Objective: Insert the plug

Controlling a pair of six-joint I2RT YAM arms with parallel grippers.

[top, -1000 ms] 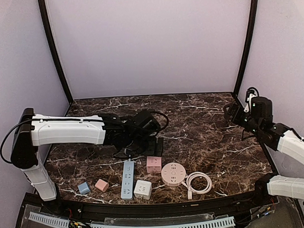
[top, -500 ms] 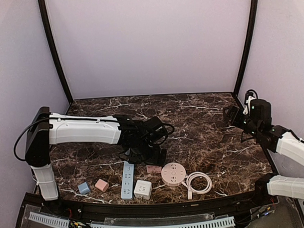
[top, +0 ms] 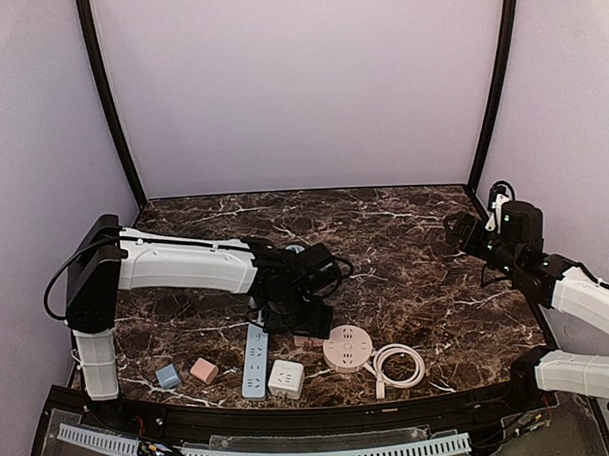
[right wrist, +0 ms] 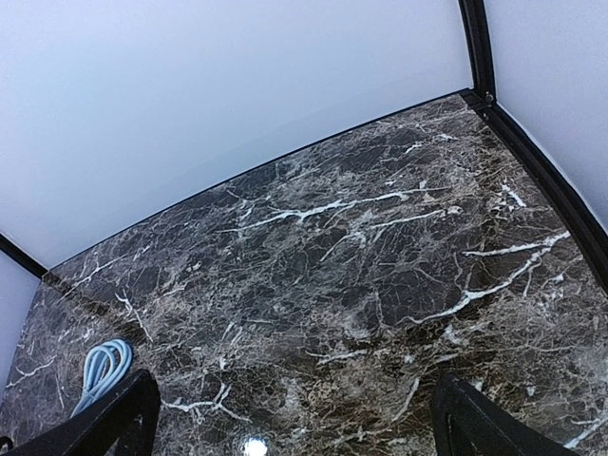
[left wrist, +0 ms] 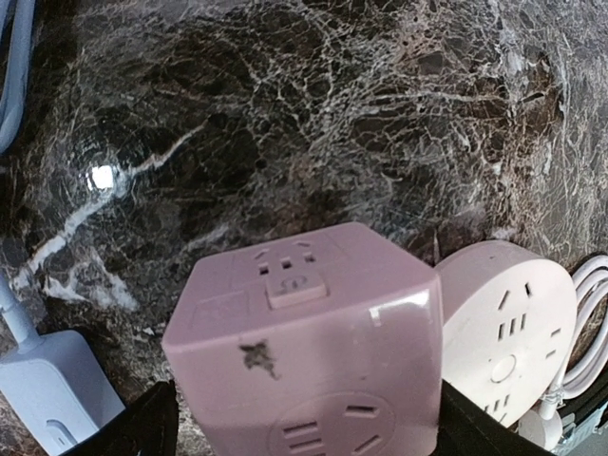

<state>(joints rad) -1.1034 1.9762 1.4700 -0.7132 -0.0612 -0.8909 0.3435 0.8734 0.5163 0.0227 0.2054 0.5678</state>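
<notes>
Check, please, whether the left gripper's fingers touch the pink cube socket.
Cannot tell. The left wrist view shows the fingers flanking the pink cube socket; neither contact nor gap is plain.

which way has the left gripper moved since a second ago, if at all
Yes. In the top view the left gripper has come toward the near edge and slightly right, now over the pink cube socket beside the fixed round socket.

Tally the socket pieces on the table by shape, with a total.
Long strip: 1, the blue strip
Cube sockets: 2, the pink cube socket and the white cube socket
Round socket: 1
Small blocks: 2, the blue block and the pink block
Total: 6
</notes>
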